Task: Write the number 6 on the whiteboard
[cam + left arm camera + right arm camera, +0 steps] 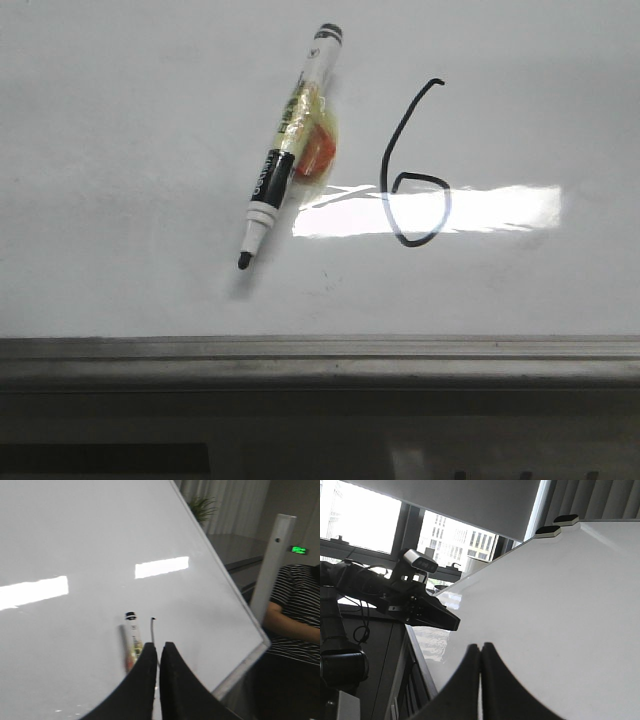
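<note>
The whiteboard (120,150) fills most of the front view. A black number 6 (384,175) is drawn on it, right of centre, its loop crossing a bright glare patch. A white marker (290,150) with a black cap end and a black tip lies flat on the board left of the 6, tip toward the near edge. No gripper shows in the front view. In the left wrist view my left gripper (159,645) is shut and empty, above the marker (132,640) and the top of the 6's stem (152,630). My right gripper (481,646) is shut and empty over the board (560,590).
A grey metal frame strip (320,350) runs along the board's near edge. A seated person in a striped shirt (295,605) and a white post (272,555) stand past the board's side. The other arm with its camera (415,605) shows beside the board's edge.
</note>
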Tool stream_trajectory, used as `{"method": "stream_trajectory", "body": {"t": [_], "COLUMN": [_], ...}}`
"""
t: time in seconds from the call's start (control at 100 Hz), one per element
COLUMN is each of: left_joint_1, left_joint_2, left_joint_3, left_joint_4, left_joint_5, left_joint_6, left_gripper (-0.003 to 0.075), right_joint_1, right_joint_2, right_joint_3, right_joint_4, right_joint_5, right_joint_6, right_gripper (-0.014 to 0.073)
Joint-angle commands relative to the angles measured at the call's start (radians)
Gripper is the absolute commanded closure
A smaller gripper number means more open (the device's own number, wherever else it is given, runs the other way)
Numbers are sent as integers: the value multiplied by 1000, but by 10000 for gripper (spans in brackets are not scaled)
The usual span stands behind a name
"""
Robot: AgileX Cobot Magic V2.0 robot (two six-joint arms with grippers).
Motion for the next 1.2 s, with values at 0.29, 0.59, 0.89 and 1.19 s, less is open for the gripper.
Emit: {"method": "stream_trajectory", "body": {"t": [0.29,0.59,0.89,1.19], "left_joint_1": [355,863,1112,1171], "left_joint_2": [7,-80,-266,-375], "left_joint_3": [171,287,447,475], "left_joint_4": [791,1778,1773,1811], "left_joint_5": [28,369,372,635], "left_joint_6": [-553,-1609,-1692,-1753], "left_gripper": [741,741,741,741], "right_joint_1": [-6,-6,-6,-6], "right_joint_2": [12,12,12,12], "right_joint_3": [-24,-24,-24,-24], "right_joint_4": [9,9,9,9], "right_joint_5": [-50,-52,-52,-52], "right_joint_6": [1,1,1,1], "right_gripper": [658,658,658,658]}}
